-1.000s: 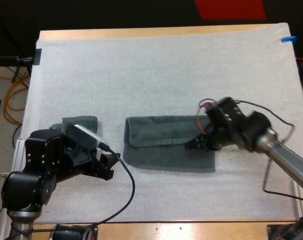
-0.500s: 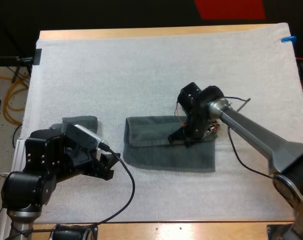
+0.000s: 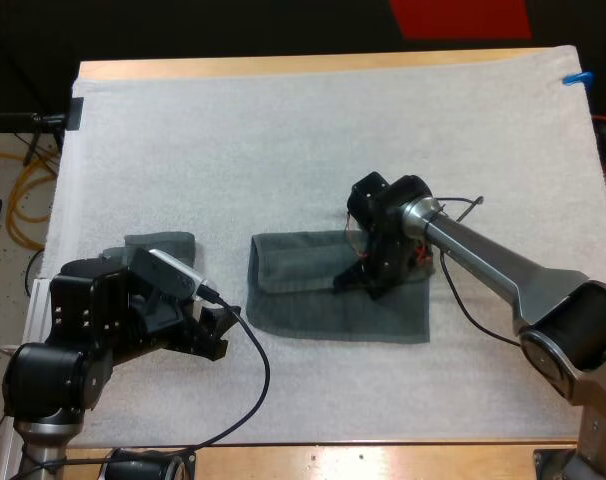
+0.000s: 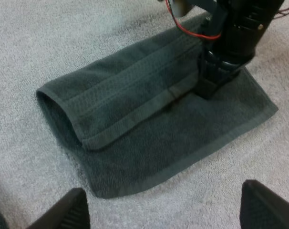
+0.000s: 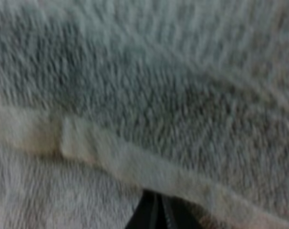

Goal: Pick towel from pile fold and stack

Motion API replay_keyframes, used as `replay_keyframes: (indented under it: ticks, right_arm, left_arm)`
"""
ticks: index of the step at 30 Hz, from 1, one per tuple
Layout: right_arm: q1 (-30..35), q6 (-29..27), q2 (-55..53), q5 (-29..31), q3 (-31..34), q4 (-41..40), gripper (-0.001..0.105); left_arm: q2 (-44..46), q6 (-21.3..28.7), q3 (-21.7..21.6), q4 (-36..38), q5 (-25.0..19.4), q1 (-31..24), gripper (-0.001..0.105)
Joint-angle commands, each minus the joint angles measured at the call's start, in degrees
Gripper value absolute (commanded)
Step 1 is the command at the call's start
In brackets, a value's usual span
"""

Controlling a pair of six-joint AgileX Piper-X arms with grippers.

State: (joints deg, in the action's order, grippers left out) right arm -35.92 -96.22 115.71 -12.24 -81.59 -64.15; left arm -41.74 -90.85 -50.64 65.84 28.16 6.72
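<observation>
Black fingertips (image 5: pixel 147 214) of the right hand (image 3: pixel 367 284) are seen drawn together, with no more than a thin line between them. They are set down on the hem of the upper layer of the folded towel (image 3: pixel 313 312). Whether any cloth is pinched between them cannot be told. In the left wrist view the same hand is seen standing nearly upright on the towel, planted where the upper flap ends and the lower layer begins.

The dark grey-green towel is laid flat on the white mat (image 3: pixel 283 130), just nearer than the mat's middle in the high view. It is folded so that a narrower flap is lapped over a wider layer beneath. The fold is rounded at the end towards the left arm, and the lower layer's free edge is left showing along the near side.

The left hand (image 3: pixel 218 332) is held wide open and nothing is gripped in it. Its two fingers are spread well apart above bare mat, just short of the towel's near corner. A second dark towel (image 3: pixel 163 243) is partly covered by the left arm, apart from the first. The mat is spread over the wooden worktop (image 3: pixel 283 67).
</observation>
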Motion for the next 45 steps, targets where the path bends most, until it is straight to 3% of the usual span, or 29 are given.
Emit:
replay_keyframes:
  ticks: [1, 8, 16, 22, 26, 34, 45]
  right_arm:
    - [-0.07, -0.31, -0.13, 1.36, -0.45, 2.40, 0.000]
    - [0.04, 2.55, -0.13, 8.47, -0.66, 13.80, 0.000]
    - [0.31, 4.75, -2.35, 18.23, -8.61, 22.85, 0.000]
    - [0.31, 3.81, -8.70, 18.99, -12.12, 28.02, 0.000]
    - [0.31, 3.46, -12.49, 14.23, -12.14, 24.98, 0.000]
    - [0.00, 3.46, -12.89, 1.67, -11.69, 8.38, 0.000]
    - [-4.69, 0.82, -4.42, 0.37, -11.60, 0.69, 0.000]
  left_arm:
    - [0.19, -0.44, -0.30, 0.00, -0.20, 0.25, 0.064]
    - [0.19, -0.59, -0.30, 0.00, -0.20, 0.25, 0.064]
    - [0.19, -0.59, -0.30, 0.00, -0.20, 0.25, 0.064]
    - [0.19, -0.59, -0.30, 0.00, -0.20, 0.25, 0.064]
    - [0.19, -0.59, -0.30, 0.00, -0.20, 0.25, 0.064]
    - [0.19, -0.59, -0.30, 0.00, -0.20, 0.25, 0.064]
    - [0.19, -0.59, -0.30, 0.00, -0.20, 0.25, 0.064]
